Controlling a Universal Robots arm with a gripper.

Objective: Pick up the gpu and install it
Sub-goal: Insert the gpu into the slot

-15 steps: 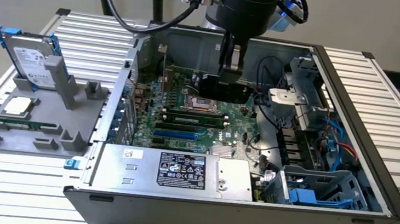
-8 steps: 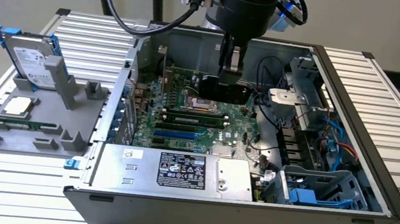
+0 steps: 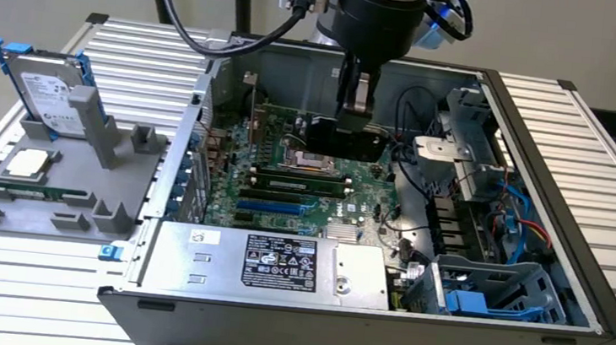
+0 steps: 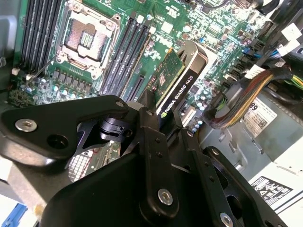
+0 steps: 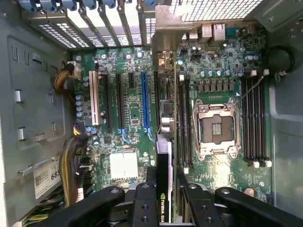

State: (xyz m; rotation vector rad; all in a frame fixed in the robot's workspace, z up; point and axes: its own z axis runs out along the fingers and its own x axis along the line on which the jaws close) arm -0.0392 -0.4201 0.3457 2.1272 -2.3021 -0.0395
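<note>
The gpu (image 3: 348, 139), a flat green circuit-board card with a black rectangular cooler on one face, is held edge-on between the jaws of the black gripper (image 3: 349, 119), which are closed narrowly on it. In the exterior view the card is seen suspended inside the open dark grey computer case (image 3: 569, 274), above the green motherboard (image 3: 283, 191) and near the square metal processor socket (image 3: 312, 158). In the second wrist view the gpu (image 4: 177, 85) is seen tilted above the board, its black cooler face turned outward, with the gripper (image 4: 163, 124) clamped around its near end. In the first wrist view the gpu (image 5: 165, 156) appears as a thin edge between the long blue expansion slot (image 5: 144, 99) and the black memory slots (image 5: 185, 120), its silver metal end bracket lying toward the case's rear slot openings; whether the card is touching the board cannot be told.

Outside the case, on the ribbed metal table (image 3: 37, 282), at the exterior view's left, a grey moulded holder (image 3: 47, 181) is seen carrying a silver hard drive with a blue frame (image 3: 50, 93) and a long narrow green memory stick (image 3: 32, 193).
</note>
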